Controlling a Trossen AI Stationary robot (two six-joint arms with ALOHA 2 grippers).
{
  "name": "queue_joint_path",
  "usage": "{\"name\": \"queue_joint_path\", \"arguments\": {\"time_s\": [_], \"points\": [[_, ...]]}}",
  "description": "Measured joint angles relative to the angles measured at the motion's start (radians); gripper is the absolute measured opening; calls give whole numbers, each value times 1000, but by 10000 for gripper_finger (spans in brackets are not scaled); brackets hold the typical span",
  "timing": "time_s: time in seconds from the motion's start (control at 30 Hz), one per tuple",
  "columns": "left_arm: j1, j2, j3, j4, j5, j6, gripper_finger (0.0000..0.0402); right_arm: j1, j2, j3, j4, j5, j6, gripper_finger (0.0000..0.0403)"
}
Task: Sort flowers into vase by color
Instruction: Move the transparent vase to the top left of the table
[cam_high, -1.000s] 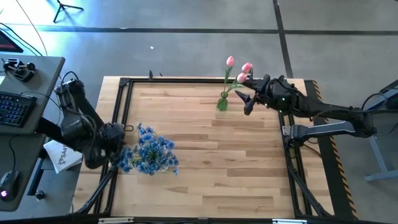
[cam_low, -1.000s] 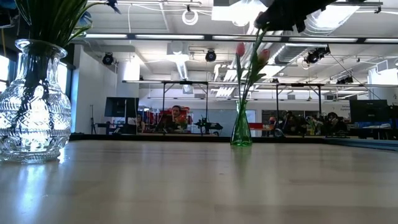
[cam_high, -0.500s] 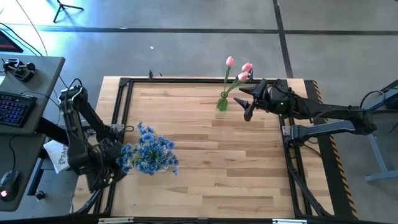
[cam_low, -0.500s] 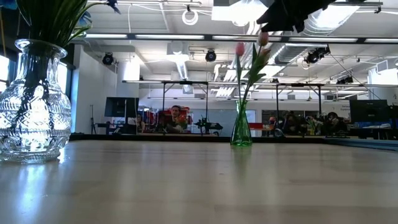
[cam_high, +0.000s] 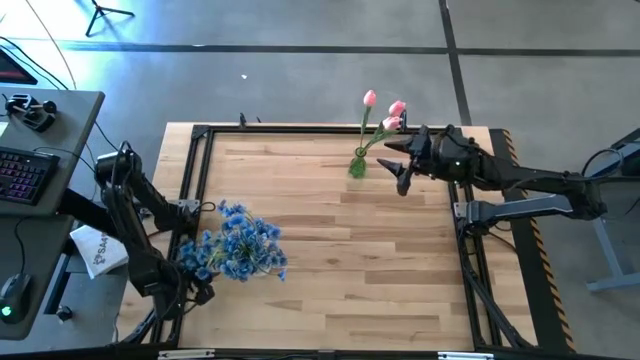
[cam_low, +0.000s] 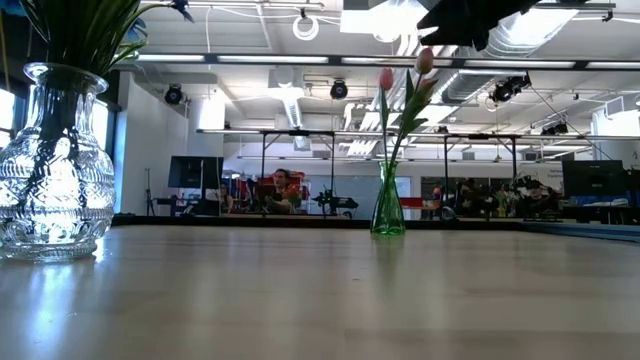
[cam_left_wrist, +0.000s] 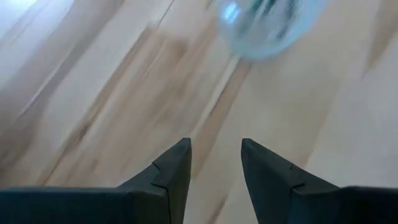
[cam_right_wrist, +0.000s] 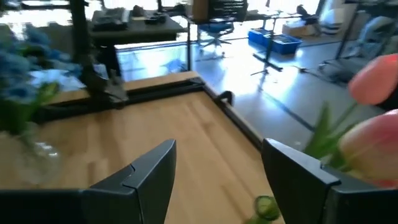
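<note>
Blue-blossomed flowers (cam_high: 240, 248) stand in a clear glass vase (cam_low: 55, 170) near the table's left edge. Three pink tulips (cam_high: 390, 112) stand with their stems in a small green vase (cam_high: 357, 165) near the far edge. My right gripper (cam_high: 397, 165) hovers open just right of the tulips, above the green vase; in its wrist view the pink tulip heads (cam_right_wrist: 373, 124) sit beside one finger. My left gripper (cam_high: 200, 293) is open and low at the table's near-left, with the blurred glass vase (cam_left_wrist: 267, 25) ahead of it.
A black frame (cam_high: 200, 135) runs along the table's edges. A desk with a keyboard (cam_high: 25, 170) stands to the left of the table. Bare wood (cam_high: 350, 270) stretches between the two vases and toward the near edge.
My left gripper has come down beside the clear vase of blue flowers toward the table's near edge. My right gripper has shifted slightly toward the near edge and stayed open. In the low view, one tulip head has risen higher than it stood a second ago.
</note>
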Motion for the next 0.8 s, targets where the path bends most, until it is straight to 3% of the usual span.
{"name": "queue_joint_path", "arguments": {"time_s": [0.23,0.47,0.53,0.8], "points": [[1,49,-29,120,-270,89,166,103,-17,0,-94,18,69,234],[7,46,-29,105,-372,89,220,204,8,0,-137,148,96,233],[10,36,-29,85,-300,91,231,221,17,0,-136,168,96,233],[10,-109,9,-79,283,6,240,232,30,0,-137,174,112,233]]}}
